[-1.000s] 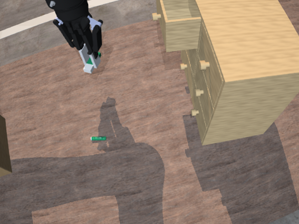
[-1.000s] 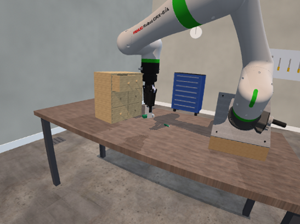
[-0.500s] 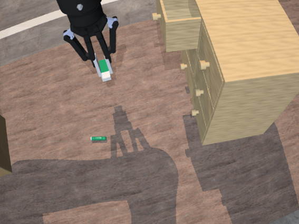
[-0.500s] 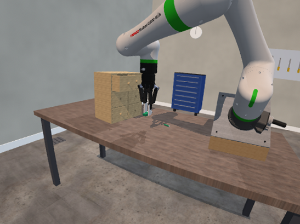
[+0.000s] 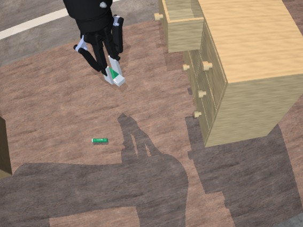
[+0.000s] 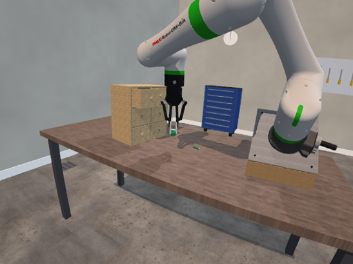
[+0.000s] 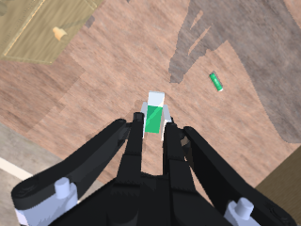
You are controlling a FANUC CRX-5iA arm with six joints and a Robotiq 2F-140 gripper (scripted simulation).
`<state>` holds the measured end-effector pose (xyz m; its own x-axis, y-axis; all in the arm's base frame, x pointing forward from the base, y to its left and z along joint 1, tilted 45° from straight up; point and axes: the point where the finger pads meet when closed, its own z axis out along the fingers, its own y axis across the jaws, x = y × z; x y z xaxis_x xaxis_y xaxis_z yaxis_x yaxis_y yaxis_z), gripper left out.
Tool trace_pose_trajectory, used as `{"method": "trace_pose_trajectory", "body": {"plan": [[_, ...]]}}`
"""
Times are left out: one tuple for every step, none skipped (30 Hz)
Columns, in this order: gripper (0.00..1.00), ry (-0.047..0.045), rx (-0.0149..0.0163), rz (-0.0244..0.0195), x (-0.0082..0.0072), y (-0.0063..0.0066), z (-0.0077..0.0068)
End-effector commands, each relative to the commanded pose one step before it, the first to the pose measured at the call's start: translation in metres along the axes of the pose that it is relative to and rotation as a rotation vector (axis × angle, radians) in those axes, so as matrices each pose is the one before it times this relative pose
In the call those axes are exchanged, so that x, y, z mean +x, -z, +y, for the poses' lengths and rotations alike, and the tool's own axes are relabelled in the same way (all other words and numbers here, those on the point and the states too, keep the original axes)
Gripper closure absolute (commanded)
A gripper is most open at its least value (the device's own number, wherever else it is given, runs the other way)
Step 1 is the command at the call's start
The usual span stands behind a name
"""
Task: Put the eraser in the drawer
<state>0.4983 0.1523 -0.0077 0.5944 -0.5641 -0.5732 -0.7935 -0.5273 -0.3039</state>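
My gripper (image 5: 114,78) is shut on the eraser (image 5: 116,76), a small green and white block that sticks out below the fingertips. It hangs a little above the table, out in front of the chest's drawer fronts. The eraser also shows in the wrist view (image 7: 153,115) between the two finger pads, and in the exterior view (image 6: 172,131). The small wooden chest (image 5: 250,44) stands upright on the table. One top-row drawer (image 5: 181,18) stands pulled out, and its inside looks empty. The chest also shows in the wrist view (image 7: 47,28). The other drawers are pushed in.
A small green cylinder (image 5: 99,140) lies on the table, away from the chest; it also shows in the wrist view (image 7: 215,81). The robot's base block (image 6: 281,164) stands on the table opposite the chest. The table's far edge is close behind the gripper.
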Motion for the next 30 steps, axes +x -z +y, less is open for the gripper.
{"method": "trace_pose_trajectory", "body": {"plan": [[0.89, 0.27778, 0.0209, -0.01799, 0.00158, 0.00002, -0.00003], [0.89, 0.04, 0.00084, -0.00123, 0.0, 0.00004, 0.0], [0.89, 0.03998, 0.00099, -0.00136, 0.0, 0.00007, 0.0], [0.89, 0.03994, 0.00117, -0.00153, 0.00001, 0.00012, 0.0], [0.89, 0.03988, 0.0014, -0.00172, 0.00001, 0.00017, 0.00001], [0.89, 0.0398, 0.00167, -0.00191, 0.00001, 0.00024, 0.00001], [0.89, 0.0, 0.0, 0.0, 0.0, 0.0, 0.0], [0.89, 0.0, 0.0, 0.0, 0.0, 0.0, 0.0], [0.89, 0.11734, 0.00691, -0.00677, 0.00001, 0.00031, 0.00001], [0.89, 0.03504, 0.00257, -0.00212, 0.00001, 0.00039, 0.00001], [0.89, 0.03498, 0.00286, -0.00217, 0.00001, 0.00047, 0.00002], [0.89, 0.03699, 0.00343, -0.00241, 0.00001, 0.00056, 0.00002], [0.89, 0.03818, 0.00398, -0.00258, 0.00001, 0.00066, 0.00002], [0.89, 0.03866, 0.00451, -0.00266, 0.00001, 0.00076, 0.00002], [0.89, 0.03875, 0.00506, -0.0027, 0.00001, 0.00086, 0.00002], [0.89, 0.03857, 0.00607, -0.0029, 0.00001, 0.00161, 0.00002], [0.89, 0.02107, 0.00382, -0.00167, 0.00001, 0.00207, 0.00002], [0.89, 0.0, 0.0, 0.0, 0.0, 0.00229, 0.00002], [0.89, 0.0, 0.0, 0.0, 0.00001, 0.00249, 0.00002], [0.89, 0.0, 0.0, 0.0, 0.0, 0.00271, 0.00002], [0.89, 0.0, 0.0, 0.0, 0.00001, 0.00292, 0.00002], [0.89, 0.0, 0.0, 0.0, 0.00001, 0.00313, 0.00002], [0.89, 0.0, -0.00001, 0.0, 0.0, 0.00334, 0.00002], [0.89, 0.0, 0.0, 0.0, 0.0, 0.0, 0.0], [0.89, 0.0, 0.0, 0.0, 0.0, 0.0, 0.0], [0.89, 0.0, 0.0, 0.0, 0.00001, 0.00353, 0.00002], [0.89, 0.0, 0.0, 0.0, 0.00001, 0.00373, 0.00002], [0.89, 0.0, 0.0, 0.0, 0.00001, 0.00393, 0.00003], [0.89, 0.0, 0.0, 0.0, 0.00001, 0.00411, 0.00003], [0.89, 0.0, 0.0, 0.0, 0.00001, 0.00429, 0.00003]]}}
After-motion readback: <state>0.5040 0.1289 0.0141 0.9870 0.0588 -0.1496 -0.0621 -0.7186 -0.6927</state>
